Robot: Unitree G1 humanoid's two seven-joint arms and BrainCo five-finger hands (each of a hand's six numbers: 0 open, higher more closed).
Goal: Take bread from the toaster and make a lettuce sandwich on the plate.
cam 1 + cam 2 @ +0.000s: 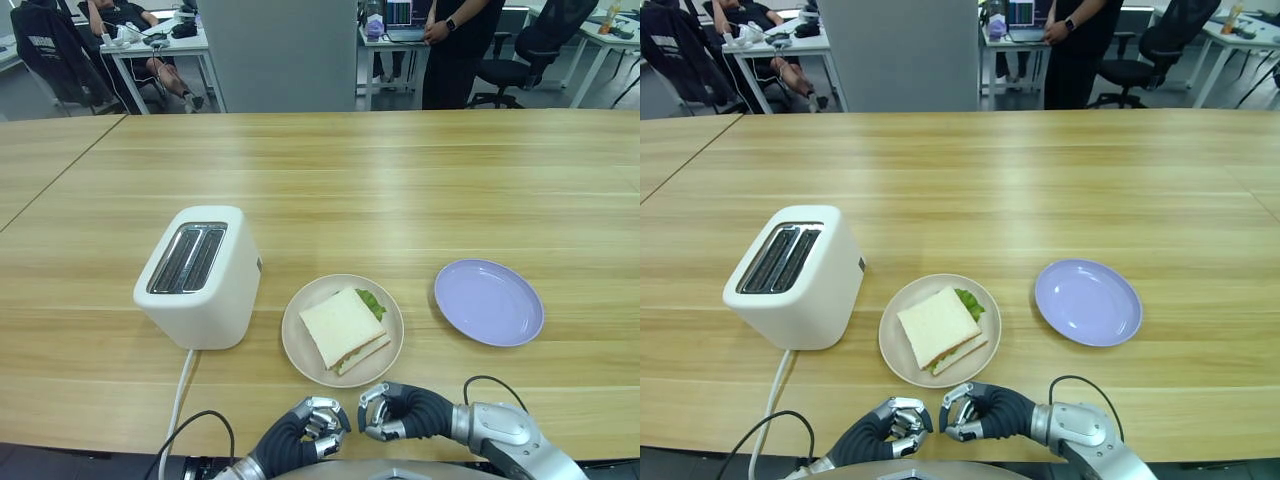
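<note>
A white toaster stands at the left of the wooden table, its two slots showing no bread. To its right sits a beige plate with a sandwich on it: bread on top, green lettuce sticking out at the far side. My left hand and right hand hover close together above the table's near edge, just in front of the plate, fingers curled and holding nothing.
A lilac plate with nothing on it lies right of the beige one. The toaster's white cord runs toward the near edge at the left. Desks, chairs and people are far behind the table.
</note>
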